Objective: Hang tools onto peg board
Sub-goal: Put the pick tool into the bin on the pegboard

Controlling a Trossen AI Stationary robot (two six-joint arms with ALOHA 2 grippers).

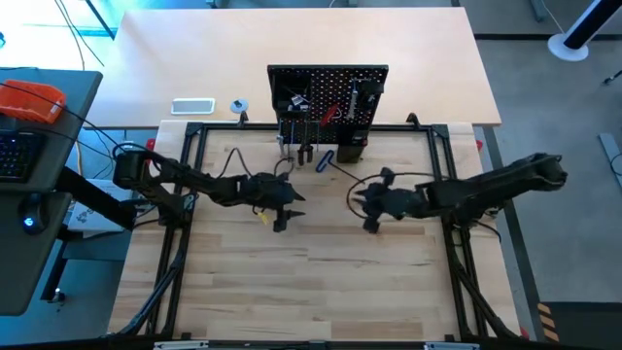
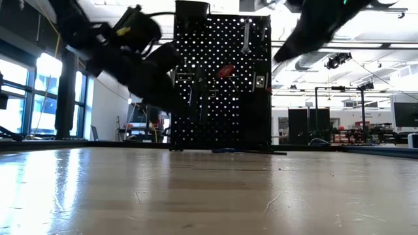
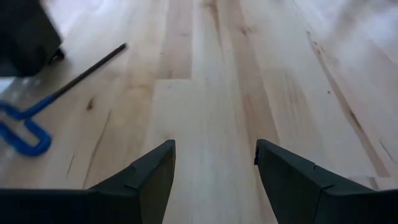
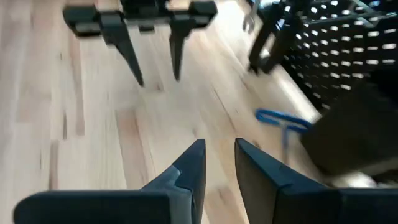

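On the table by the peg board (image 1: 328, 97) lies the blue-handled T hex key (image 1: 326, 159); the left gripper (image 3: 214, 171) (empty, fingers apart) should grab it gently by its handle.

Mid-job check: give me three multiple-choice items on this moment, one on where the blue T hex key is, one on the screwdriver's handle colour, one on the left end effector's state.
1. Where is the blue-handled T hex key?
A. Lying on the table at the foot of the peg board
B. Hung on a hook
C. Held by the right end effector

2. What colour is the handle of the screwdriver on the board?
A. Blue
B. Red
C. Yellow

3. How is the left end effector?
A. Shut on a wrench
B. Shut on nothing
C. Open and empty

Answers: 1 A, as the left wrist view shows the key flat on the wood; 2 B, as the low view shows a red handle against the board; 3 C, as bare table shows between its parted fingers.
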